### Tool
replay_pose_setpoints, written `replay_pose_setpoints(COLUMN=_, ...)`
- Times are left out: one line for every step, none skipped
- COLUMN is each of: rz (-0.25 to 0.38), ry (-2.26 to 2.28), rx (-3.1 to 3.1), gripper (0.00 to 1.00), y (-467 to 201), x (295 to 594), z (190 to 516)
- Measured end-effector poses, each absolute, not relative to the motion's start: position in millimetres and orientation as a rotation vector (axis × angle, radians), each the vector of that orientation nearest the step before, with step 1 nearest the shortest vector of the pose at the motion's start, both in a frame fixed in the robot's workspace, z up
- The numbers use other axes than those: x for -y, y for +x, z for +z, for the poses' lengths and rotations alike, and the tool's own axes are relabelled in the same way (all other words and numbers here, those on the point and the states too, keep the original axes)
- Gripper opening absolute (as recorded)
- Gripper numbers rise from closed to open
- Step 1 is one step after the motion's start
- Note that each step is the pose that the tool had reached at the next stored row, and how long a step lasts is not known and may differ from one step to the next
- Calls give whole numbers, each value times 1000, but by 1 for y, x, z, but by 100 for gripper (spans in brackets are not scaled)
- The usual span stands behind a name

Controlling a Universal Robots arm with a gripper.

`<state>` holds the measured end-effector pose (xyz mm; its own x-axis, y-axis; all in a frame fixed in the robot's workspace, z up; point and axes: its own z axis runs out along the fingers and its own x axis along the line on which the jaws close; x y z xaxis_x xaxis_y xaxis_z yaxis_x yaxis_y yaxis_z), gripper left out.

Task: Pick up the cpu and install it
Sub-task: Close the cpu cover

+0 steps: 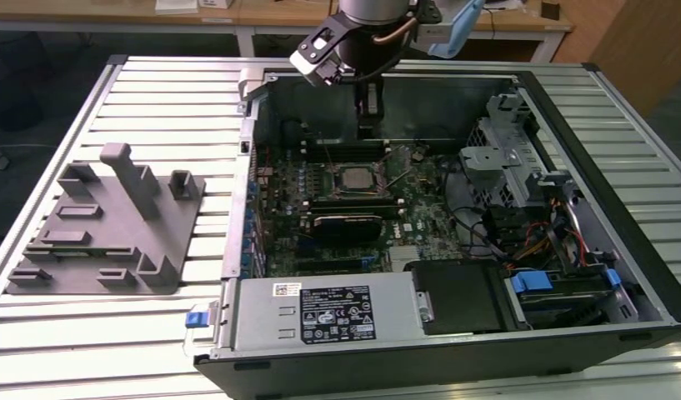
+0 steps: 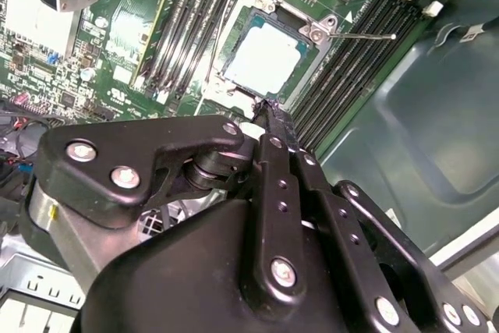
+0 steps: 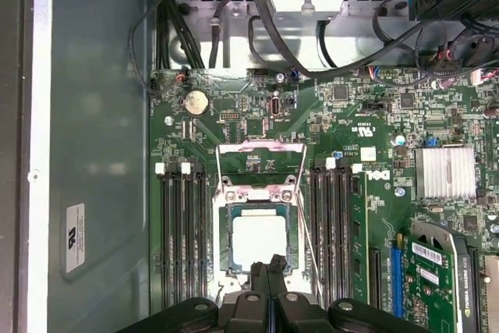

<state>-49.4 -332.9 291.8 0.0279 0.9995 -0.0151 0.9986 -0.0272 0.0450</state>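
Claw (image 3: 270, 264) clenched, tips pressed together on nothing, poised over one edge of the cpu (image 3: 259, 239). Cpu seated flat in the socket (image 3: 223, 228) on the board, silver top up, hold-down frame (image 3: 260, 148) swung open beside it. Probably light, stiff, slick on its metal top and fragile underneath: best pinched by two opposite rims, kept level, never squeezed hard.

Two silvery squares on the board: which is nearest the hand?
The cpu, smooth and flat between the memory slots, right by the hand. The other, a finned heatsink, sits farther off.
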Motion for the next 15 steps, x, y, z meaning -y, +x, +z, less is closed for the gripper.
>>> replay_pose_setpoints(rz=32, ry=2221, rx=-2161, gripper=11, y=-49, x=333, z=292)
replay_pose_setpoints(rz=32, ry=2221, rx=-2161, gripper=11, y=-49, x=333, z=293)
replay_pose_setpoints(rz=32, ry=2221, rx=-2161, gripper=11, y=-49, x=333, z=294)
replay_pose_setpoints(rz=32, ry=2221, rx=-2161, gripper=11, y=-49, x=333, z=295)
replay_pose_setpoints(rz=32, ry=2221, rx=-2161, gripper=11, y=-49, x=333, z=296)
replay_pose_setpoints(rz=32, ry=2221, rx=-2161, gripper=11, y=-49, x=333, z=297)
replay_pose_setpoints(rz=32, ry=2221, rx=-2161, gripper=11, y=-49, x=333, z=298)
replay_pose_setpoints(rz=32, ry=2221, rx=-2161, gripper=11, y=-49, x=333, z=299)
replay_pose_setpoints(rz=32, ry=2221, rx=-2161, gripper=11, y=-49, x=333, z=300)
replay_pose_setpoints(rz=32, ry=2221, rx=-2161, gripper=11, y=-49, x=333, z=301)
replay_pose_setpoints(rz=32, ry=2221, rx=-2161, gripper=11, y=-49, x=333, z=302)
replay_pose_setpoints(rz=32, ry=2221, rx=-2161, gripper=11, y=-49, x=333, z=302)
replay_pose_setpoints(rz=32, ry=2221, rx=-2161, gripper=11, y=-49, x=333, z=302)
replay_pose_setpoints(rz=32, ry=2221, rx=-2161, gripper=11, y=-49, x=333, z=302)
replay_pose_setpoints(rz=32, ry=2221, rx=-2161, gripper=11, y=-49, x=333, z=302)
